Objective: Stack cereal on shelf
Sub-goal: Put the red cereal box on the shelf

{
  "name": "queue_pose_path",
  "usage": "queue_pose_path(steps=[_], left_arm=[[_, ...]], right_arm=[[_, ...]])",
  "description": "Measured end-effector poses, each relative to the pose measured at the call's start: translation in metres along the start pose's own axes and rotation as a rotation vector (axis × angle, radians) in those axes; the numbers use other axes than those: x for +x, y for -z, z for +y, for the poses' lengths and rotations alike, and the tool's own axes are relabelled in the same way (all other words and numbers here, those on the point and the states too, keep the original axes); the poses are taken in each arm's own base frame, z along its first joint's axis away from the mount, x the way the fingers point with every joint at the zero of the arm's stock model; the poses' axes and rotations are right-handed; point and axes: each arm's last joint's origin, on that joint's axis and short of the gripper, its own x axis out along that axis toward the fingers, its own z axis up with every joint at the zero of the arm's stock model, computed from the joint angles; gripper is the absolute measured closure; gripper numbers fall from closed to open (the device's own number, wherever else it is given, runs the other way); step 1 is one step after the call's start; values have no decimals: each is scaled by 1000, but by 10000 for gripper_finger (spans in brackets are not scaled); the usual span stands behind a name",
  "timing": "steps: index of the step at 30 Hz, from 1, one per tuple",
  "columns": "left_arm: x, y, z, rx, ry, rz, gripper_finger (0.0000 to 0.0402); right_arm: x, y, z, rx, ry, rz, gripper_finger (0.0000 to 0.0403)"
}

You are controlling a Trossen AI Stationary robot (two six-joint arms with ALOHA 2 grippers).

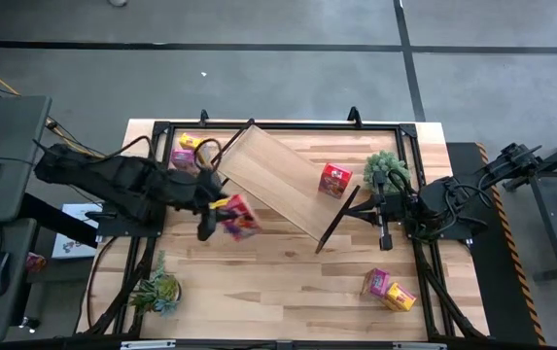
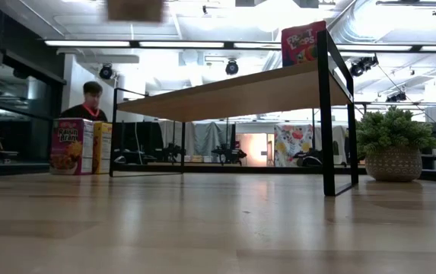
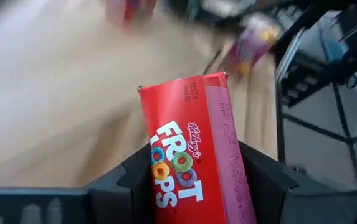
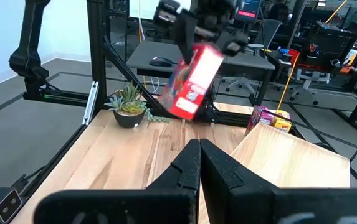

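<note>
My left gripper (image 1: 222,206) is shut on a red cereal box (image 1: 241,217) in the air, just off the near left of the shelf (image 1: 288,180), a light-wood board on black legs. A second red box (image 1: 334,180) stands on the shelf. A pink and a yellow box (image 1: 187,154) stand at the far left, and another pink and yellow pair (image 1: 388,289) lies near right. My right gripper (image 1: 385,233) is shut and empty beside the shelf's right legs. My left gripper pinches the red box between its two fingers (image 3: 131,186) at one end (image 3: 197,186), one finger on each side of it. It comes at the box from above (image 4: 206,50). The box hangs tilted below the fingers, clear of the table, its free end (image 3: 184,87) pointing away.
A potted plant (image 1: 387,167) stands by the shelf's far right end and another (image 1: 158,289) at the near left corner. Black rails (image 1: 278,124) frame the tabletop. A person (image 2: 90,99) sits beyond the table's far side.
</note>
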Motion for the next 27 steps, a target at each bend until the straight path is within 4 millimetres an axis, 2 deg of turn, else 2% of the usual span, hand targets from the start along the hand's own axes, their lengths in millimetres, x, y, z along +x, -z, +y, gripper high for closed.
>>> queue_pose_path(steps=[3, 6, 10, 15, 19, 27], left_arm=[[17, -23, 0, 144, -35, -42, 231], [45, -42, 4, 257, -34, -20, 231], [89, -59, 8, 416, 54, 15, 231], [122, -81, 9, 583, 87, 5, 231], [143, -89, 11, 715, 77, 12, 231], [189, -86, 19, 868, 63, 0, 231]], right_arm=[[0, 0, 0, 3, 0, 0, 403], [0, 0, 0, 14, 0, 0, 403], [0, 0, 0, 17, 0, -1, 403], [0, -1, 0, 19, 0, -5, 403], [0, -1, 0, 19, -1, -5, 403], [0, -1, 0, 29, 0, -5, 403]])
